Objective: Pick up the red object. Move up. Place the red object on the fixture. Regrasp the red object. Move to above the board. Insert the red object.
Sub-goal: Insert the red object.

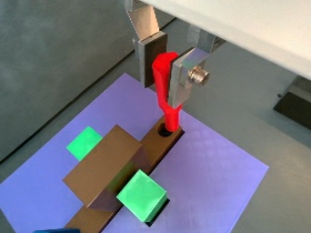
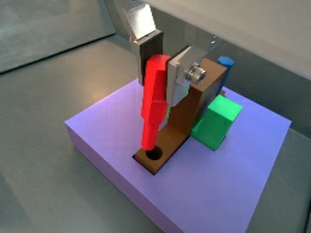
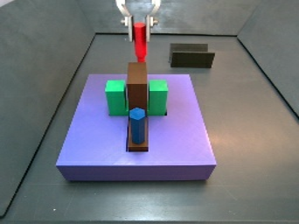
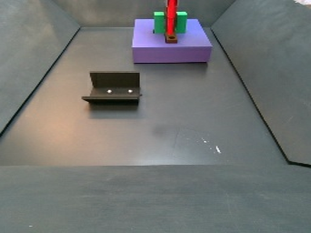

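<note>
My gripper (image 1: 166,65) is shut on the upper part of the red object (image 1: 166,100), a slim red peg held upright above the board (image 1: 219,159). The peg's lower tip is at the mouth of a round hole (image 1: 165,131) in the end of the brown bar (image 1: 109,164). In a wrist view the gripper (image 2: 162,65) and peg (image 2: 152,105) stand over the same hole (image 2: 152,156). In a side view the gripper (image 3: 140,30) holds the peg (image 3: 140,41) over the far end of the bar (image 3: 138,87). The fixture (image 3: 191,56) stands off the board, empty.
On the board, green blocks (image 3: 117,96) (image 3: 156,96) flank the brown bar and a blue peg (image 3: 136,123) stands at its near end. In a side view the fixture (image 4: 113,88) sits on the dark floor well away from the board (image 4: 172,50). Grey walls enclose the floor.
</note>
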You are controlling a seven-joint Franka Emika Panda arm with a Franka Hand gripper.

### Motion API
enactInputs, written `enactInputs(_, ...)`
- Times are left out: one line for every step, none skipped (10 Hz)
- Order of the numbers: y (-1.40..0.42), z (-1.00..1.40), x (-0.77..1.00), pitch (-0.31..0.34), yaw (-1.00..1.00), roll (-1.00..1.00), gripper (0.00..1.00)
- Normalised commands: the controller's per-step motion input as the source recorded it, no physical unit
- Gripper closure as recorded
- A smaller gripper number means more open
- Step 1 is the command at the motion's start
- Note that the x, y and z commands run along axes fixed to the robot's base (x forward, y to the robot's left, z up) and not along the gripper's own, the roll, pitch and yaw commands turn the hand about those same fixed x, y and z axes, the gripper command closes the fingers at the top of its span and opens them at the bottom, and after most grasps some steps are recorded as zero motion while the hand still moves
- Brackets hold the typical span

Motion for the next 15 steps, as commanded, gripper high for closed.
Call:
enactInputs(0.00, -0.22, -0.01, -0.026, 0.06, -0.12, 1.00)
enactInputs(0.00, -0.15, -0.03, -0.024, 0.05, -0.16, 1.00)
enactInputs(0.00, -0.14, -0.06, -0.031, 0.04, -0.16, 1.00)
enactInputs(0.00, -0.08, -0.11, -0.027, 0.03, -0.19, 1.00)
enactInputs(0.00, -0.06, -0.13, -0.037, 0.01, -0.18, 1.00)
enactInputs(0.00, -0.06, -0.15, -0.043, 0.03, -0.17, 1.00)
enactInputs(-0.03, -0.12, -0.05, -0.044, 0.07, -0.14, 1.00)
enactInputs(0.00, -0.13, 0.00, -0.039, 0.07, -0.14, 1.00)
enactInputs(0.00, -0.13, 0.00, -0.027, 0.10, -0.16, 1.00)
enactInputs(0.00, -0.13, 0.00, -0.014, 0.11, -0.17, 1.00)
enactInputs(0.00, -0.15, 0.01, -0.013, 0.12, -0.15, 1.00)
enactInputs(0.00, -0.20, 0.02, -0.027, 0.14, -0.14, 1.00)
enactInputs(0.00, -0.22, 0.00, -0.033, 0.14, -0.14, 1.00)
enactInputs(0.00, -0.25, 0.00, -0.041, 0.14, -0.13, 1.00)
enactInputs(0.00, -0.26, 0.00, -0.047, 0.14, -0.13, 1.00)
